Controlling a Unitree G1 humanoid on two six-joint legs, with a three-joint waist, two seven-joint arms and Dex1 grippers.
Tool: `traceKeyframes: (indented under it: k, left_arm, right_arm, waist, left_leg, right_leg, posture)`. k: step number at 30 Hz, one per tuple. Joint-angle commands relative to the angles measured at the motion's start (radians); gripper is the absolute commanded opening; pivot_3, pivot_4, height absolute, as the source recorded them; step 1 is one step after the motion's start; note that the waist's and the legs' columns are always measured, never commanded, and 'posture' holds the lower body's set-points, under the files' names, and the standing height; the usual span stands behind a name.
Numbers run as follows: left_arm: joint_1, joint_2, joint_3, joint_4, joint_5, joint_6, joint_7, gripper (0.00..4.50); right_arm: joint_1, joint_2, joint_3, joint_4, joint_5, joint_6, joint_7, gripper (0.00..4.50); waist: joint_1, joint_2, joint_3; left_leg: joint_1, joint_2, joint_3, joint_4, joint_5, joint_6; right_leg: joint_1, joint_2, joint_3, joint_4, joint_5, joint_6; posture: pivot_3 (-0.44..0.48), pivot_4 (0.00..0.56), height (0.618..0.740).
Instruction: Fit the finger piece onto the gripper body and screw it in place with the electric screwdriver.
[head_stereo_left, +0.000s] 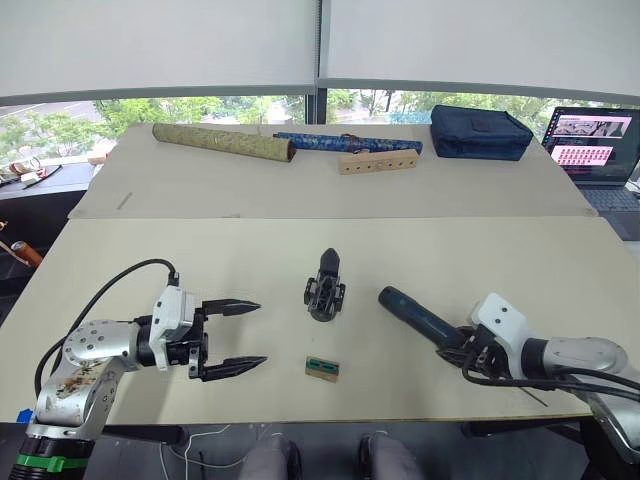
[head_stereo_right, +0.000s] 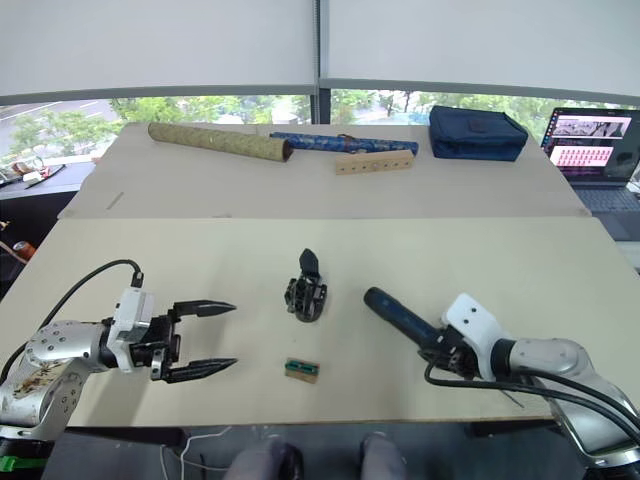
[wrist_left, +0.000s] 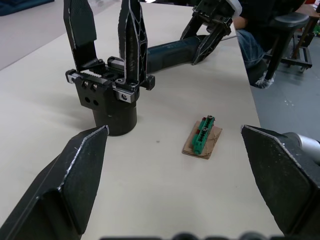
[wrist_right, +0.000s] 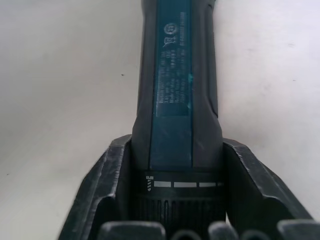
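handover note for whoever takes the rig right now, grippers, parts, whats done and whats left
Left gripper: open, holding nothing, hovering over the table to the left of the gripper body.
Right gripper: opening around the electric screwdriver, which lies on the table to the right of the gripper body, its far end aimed toward it.
Gripper body: stands upright mid-table. In the left wrist view two black fingers rise from it, so the finger piece looks already seated; I cannot tell whether it is screwed.
Small tan block with green top: on the table nearer the robot.
Left: bring the screwdriver to the body and drive the screw.
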Motion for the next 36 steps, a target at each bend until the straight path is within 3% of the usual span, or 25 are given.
traceKeyframes:
  k: [1, 2, 3, 10, 12, 15, 20, 23, 29, 36]
  left_arm:
    - [0.002, 0.006, -0.004, -0.031, -0.017, 0.014, 0.001, 4.5]
    - [0.002, 0.004, -0.004, -0.036, -0.025, 0.022, 0.003, 4.5]
    - [0.002, 0.002, -0.004, -0.041, -0.031, 0.032, 0.005, 4.5]
    - [-0.014, 0.0, -0.042, -0.042, -0.011, 0.033, -0.011, 4.5]
    - [-0.022, -0.002, -0.056, -0.042, -0.003, 0.025, -0.013, 4.5]
    - [-0.031, -0.007, -0.075, -0.04, 0.007, 0.014, -0.01, 4.5]
    - [-0.04, -0.014, -0.101, -0.029, 0.013, 0.005, -0.015, 4.5]
    - [-0.049, -0.013, -0.108, -0.028, 0.014, 0.006, -0.013, 4.5]
    - [-0.046, -0.008, -0.107, -0.029, 0.013, 0.014, -0.013, 4.5]
    - [-0.023, 0.002, -0.094, -0.051, 0.005, 0.034, -0.005, 4.5]
  right_arm:
    - [-0.011, -0.034, -0.05, -0.041, 0.027, 0.01, 0.039, 4.0]
    - [-0.018, -0.05, -0.055, -0.046, 0.029, 0.015, 0.053, 4.39]
    - [-0.025, -0.073, -0.058, -0.054, 0.04, 0.039, 0.069, 4.45]
    - [-0.162, -0.27, -0.045, -0.111, 0.148, 0.245, 0.192, 4.45]
    - [-0.226, -0.344, -0.009, -0.127, 0.181, 0.4, 0.191, 4.45]
    - [-0.411, -0.491, 0.163, -0.192, 0.196, 0.624, 0.225, 4.45]
    - [-0.713, -0.403, 0.413, -0.154, 0.185, 0.778, 0.217, 4.45]
    - [-0.791, -0.414, 0.6, -0.11, 0.074, 0.723, 0.232, 4.45]
    - [-0.917, -0.288, 0.746, -0.032, 0.029, 0.767, 0.213, 4.45]
    - [-0.971, -0.223, 0.867, 0.028, -0.013, 0.766, 0.199, 4.45]
  waist:
    - [0.0, 0.0, 0.0]
    - [0.0, 0.0, 0.0]
    - [0.0, 0.0, 0.0]
    - [0.0, 0.0, 0.0]
    - [0.0, 0.0, 0.0]
    - [-0.002, 0.001, 0.0]
    - [-0.013, -0.001, 0.0]
    - [-0.014, 0.0, 0.0]
    - [-0.023, 0.0, 0.0]
    - [-0.022, 0.0, 0.0]
  left_leg:
    - [0.0, 0.0, 0.0, 0.0, 0.0, 0.0]
    - [0.0, 0.0, 0.0, 0.0, 0.0, 0.0]
    - [0.0, 0.0, 0.0, 0.0, 0.0, 0.0]
    - [0.0, 0.0, 0.0, 0.0, -0.003, 0.005]
    - [0.0, 0.001, -0.001, 0.0, -0.003, 0.005]
    - [-0.001, 0.001, -0.001, 0.0, -0.003, 0.005]
    - [-0.002, 0.001, -0.003, 0.0, -0.004, 0.006]
    - [-0.003, 0.001, -0.002, 0.0, -0.002, 0.003]
    - [-0.01, 0.001, -0.003, 0.006, 0.0, 0.0]
    - [-0.012, 0.001, -0.003, 0.009, 0.0, 0.0]
  right_leg:
    - [0.0, 0.0, 0.0, 0.0, 0.0, 0.0]
    - [0.0, 0.0, 0.0, 0.0, 0.0, 0.0]
    - [0.0, 0.0, 0.0, 0.0, 0.0, 0.0]
    - [0.0, 0.0, 0.0, 0.0, 0.0, 0.0]
    - [0.0, 0.0, -0.001, 0.0, 0.0, -0.001]
    - [-0.001, -0.002, -0.001, 0.0, 0.0, -0.001]
    - [-0.002, -0.003, -0.003, -0.001, 0.0, -0.003]
    - [-0.004, -0.004, -0.003, -0.001, 0.001, -0.003]
    - [-0.008, -0.004, -0.005, 0.001, 0.001, -0.003]
    - [-0.008, -0.004, -0.007, 0.002, 0.001, -0.002]
  posture:
    - [0.0, 0.15, 0.74]
    - [0.0, 0.15, 0.74]
    - [0.0, 0.15, 0.74]
    - [0.0, 0.15, 0.74]
    - [0.0, 0.15, 0.74]
    - [0.0, 0.15, 0.74]
    - [0.0, 0.15, 0.74]
    - [0.0, 0.15, 0.74]
    - [0.0, 0.15, 0.74]
    - [0.0, 0.15, 0.74]
